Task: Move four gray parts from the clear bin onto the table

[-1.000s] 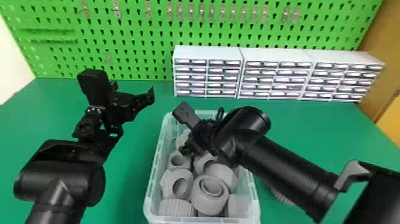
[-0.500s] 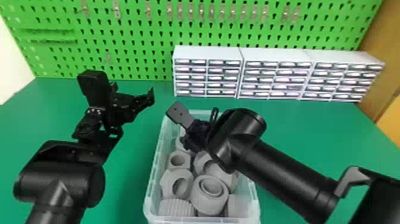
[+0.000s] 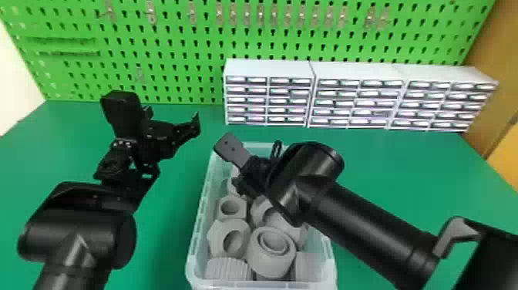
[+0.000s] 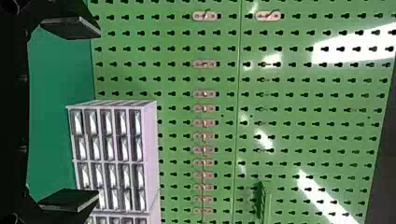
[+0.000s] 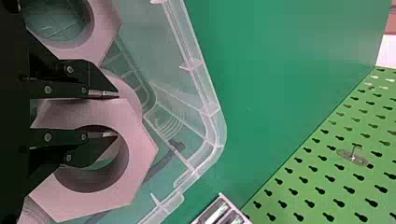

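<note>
Hex nut (image 5: 140, 158), gray, sits in the far end of the clear bin (image 3: 262, 286). Right gripper (image 5: 118, 115) is clamped on its wall, one finger in the bore, one outside. Step in hand looks like the pick. Best done straight up, slowly: an off-center pinch probably lets the nut swing or twist. Clear the rim before going sideways, watch for snagging neighboring parts, then lower flat onto the green table (image 3: 404, 166) before release. Left gripper (image 4: 95, 114) is parked over the left side, fingers wide apart.
</note>
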Robot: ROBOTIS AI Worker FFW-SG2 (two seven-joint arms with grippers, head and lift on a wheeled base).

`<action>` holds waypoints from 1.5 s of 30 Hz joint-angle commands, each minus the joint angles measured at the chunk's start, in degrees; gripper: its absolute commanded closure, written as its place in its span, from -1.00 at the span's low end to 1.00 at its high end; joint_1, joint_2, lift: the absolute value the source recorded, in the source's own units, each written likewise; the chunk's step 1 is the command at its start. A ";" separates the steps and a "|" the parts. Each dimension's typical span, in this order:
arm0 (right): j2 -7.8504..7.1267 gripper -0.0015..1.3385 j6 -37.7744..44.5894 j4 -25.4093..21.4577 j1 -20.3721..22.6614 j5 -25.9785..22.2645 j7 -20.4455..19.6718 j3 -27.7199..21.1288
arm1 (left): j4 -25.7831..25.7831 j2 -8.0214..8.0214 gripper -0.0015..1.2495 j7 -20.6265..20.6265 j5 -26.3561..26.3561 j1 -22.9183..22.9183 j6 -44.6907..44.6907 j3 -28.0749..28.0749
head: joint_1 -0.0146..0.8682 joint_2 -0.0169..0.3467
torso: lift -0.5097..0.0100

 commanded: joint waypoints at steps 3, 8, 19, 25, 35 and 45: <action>0.00 0.76 0.88 -0.97 0.00 -0.66 0.09 -0.36 | 0.00 0.00 -0.87 -0.09 0.00 0.12 0.06 0.13 | 0.59 -0.76 | 0.77; -0.44 0.76 3.16 -5.36 0.61 0.92 0.09 -2.73 | 0.00 0.00 -0.87 -0.09 0.00 0.29 0.06 0.31 | 0.59 -0.76 | 0.77; -0.97 0.76 9.32 -15.56 3.60 7.69 0.09 -9.15 | 0.00 0.00 -0.87 -0.26 -0.18 0.65 0.33 0.48 | 0.59 -0.76 | 0.77; -1.67 0.76 14.24 -22.15 5.71 11.29 0.01 -13.37 | 0.00 0.00 -0.87 -0.53 -0.26 0.73 0.33 0.92 | 0.59 -0.76 | 0.77; -2.64 0.76 21.97 -31.29 9.93 16.39 0.01 -20.66 | -0.18 0.00 -0.87 -0.79 -0.35 1.09 0.33 1.36 | 0.59 -0.76 | 0.77; -4.39 0.76 28.04 -37.97 15.29 20.79 0.01 -30.77 | -0.27 0.00 -0.87 -0.97 -0.35 1.17 0.33 1.63 | 0.59 -0.76 | 0.77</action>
